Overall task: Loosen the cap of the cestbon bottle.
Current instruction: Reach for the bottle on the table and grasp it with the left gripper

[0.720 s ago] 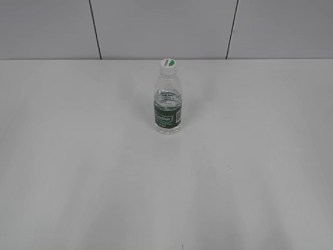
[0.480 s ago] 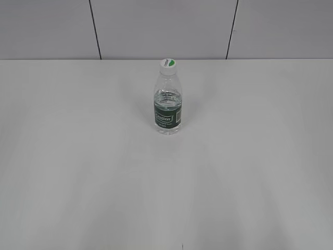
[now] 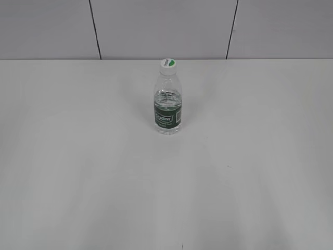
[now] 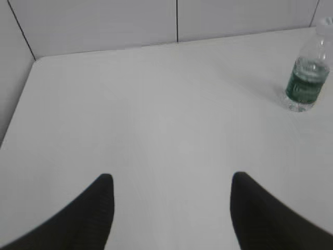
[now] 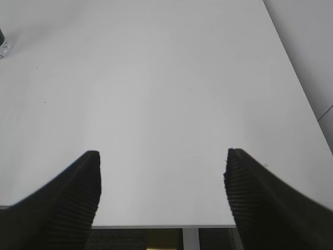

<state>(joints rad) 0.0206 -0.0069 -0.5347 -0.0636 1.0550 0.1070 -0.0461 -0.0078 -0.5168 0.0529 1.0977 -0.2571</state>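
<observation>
A plain white table (image 3: 78, 172) fills most of the exterior view, its surface matte and evenly lit. Behind it rises a pale grey wall (image 3: 161, 26) split by 2 thin dark vertical seams into 3 panels. In the left wrist view the table meets the wall at a corner on the left. The right wrist view shows the table's near edge, with something dark below, possibly flooring.

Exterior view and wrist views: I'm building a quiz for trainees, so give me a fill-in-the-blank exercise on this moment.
1. The cestbon bottle stands ____ on the table.
2. The cap is ____ the bottle's neck.
3. The left gripper has its fingers ____, holding nothing.
4. The bottle's label band is dark ____.

Missing words: upright; on; open; green
</observation>
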